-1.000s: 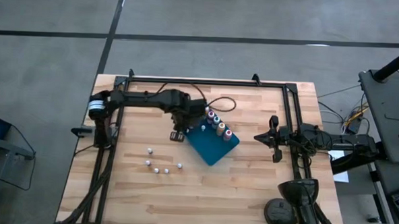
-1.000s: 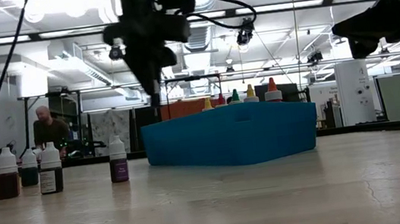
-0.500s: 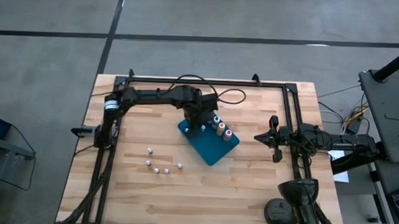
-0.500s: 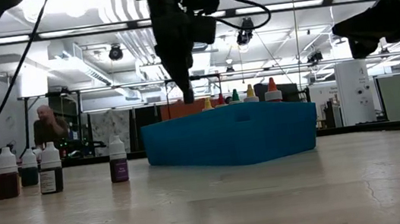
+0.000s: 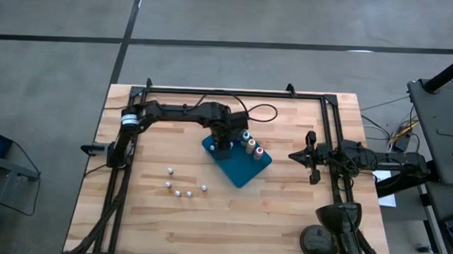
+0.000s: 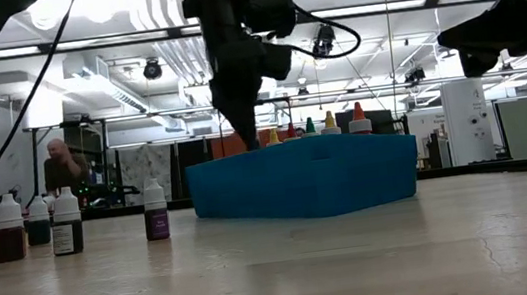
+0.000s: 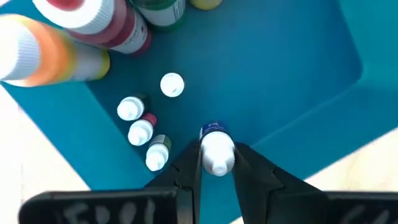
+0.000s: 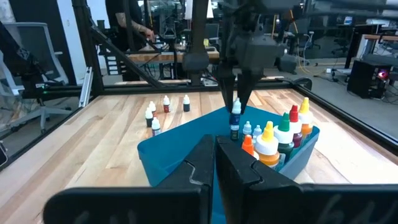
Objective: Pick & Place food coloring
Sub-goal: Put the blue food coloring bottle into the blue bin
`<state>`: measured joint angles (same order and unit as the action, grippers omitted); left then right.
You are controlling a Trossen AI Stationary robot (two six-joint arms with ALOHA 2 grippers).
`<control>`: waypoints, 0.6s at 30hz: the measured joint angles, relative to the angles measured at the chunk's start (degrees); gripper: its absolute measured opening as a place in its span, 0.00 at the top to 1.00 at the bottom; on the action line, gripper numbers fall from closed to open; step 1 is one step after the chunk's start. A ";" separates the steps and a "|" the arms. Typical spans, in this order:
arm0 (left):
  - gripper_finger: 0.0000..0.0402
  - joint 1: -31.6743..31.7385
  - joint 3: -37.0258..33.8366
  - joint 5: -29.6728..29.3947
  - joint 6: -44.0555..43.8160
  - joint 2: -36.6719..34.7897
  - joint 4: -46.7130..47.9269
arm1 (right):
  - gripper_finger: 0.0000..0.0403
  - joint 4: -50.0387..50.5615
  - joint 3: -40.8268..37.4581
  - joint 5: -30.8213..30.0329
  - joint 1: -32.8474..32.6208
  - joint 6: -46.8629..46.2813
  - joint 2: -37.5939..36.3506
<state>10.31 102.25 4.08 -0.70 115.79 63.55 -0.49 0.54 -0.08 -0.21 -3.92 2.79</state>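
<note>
Left gripper [image 7: 217, 163] over the blue tray [image 5: 244, 170], fingers clamped on the white cap of 1 small food coloring bottle [image 7: 216, 149]. The bottle hangs upright, long axis vertical, cap up between the fingers, body pointing straight down at the tray floor. In the right wrist view it looks low inside the tray [image 8: 186, 155], base near the floor; touching or not, cannot tell.

On the high view the left gripper [image 5: 223, 146] sits at about 10 o'clock of the tray, near that corner. 4 small white-capped bottles [image 7: 142, 132] already stand on the tray floor just beside the held one, roughly 9 to 11 o'clock from it in the left wrist view. The bigger coloured-top bottles [image 5: 250, 144] line the tray's far edge, around 3 o'clock from the gripper on the high view.

5 more small bottles [image 5: 181, 183] still on the tabletop [image 5: 207, 226], at about 8 o'clock from the tray, well apart from it. Low view shows them standing upright [image 6: 66, 222].

Right gripper [image 5: 309, 156] waits at 3 o'clock of the tray, well apart, fingers together, holding nothing.

Judgement: placing step; next move likely a straight drop or release, since the bottle is already vertical above bare tray floor. Left arm is clearly nearer the remaining bottles. Risk: bumping the neighbouring small bottles on release.
</note>
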 joint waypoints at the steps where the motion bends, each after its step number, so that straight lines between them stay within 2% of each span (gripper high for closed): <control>1: 0.88 -0.02 -0.59 0.01 -0.24 0.00 -0.56 | 0.98 0.01 0.00 0.00 0.00 -0.06 0.00; 18: 0.88 0.18 -5.88 -0.02 -0.64 -0.04 -6.60 | 0.98 0.02 0.00 0.00 0.00 0.00 0.00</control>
<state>10.49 96.37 4.05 -1.34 115.74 56.95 -0.47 0.54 -0.08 -0.21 -3.92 2.79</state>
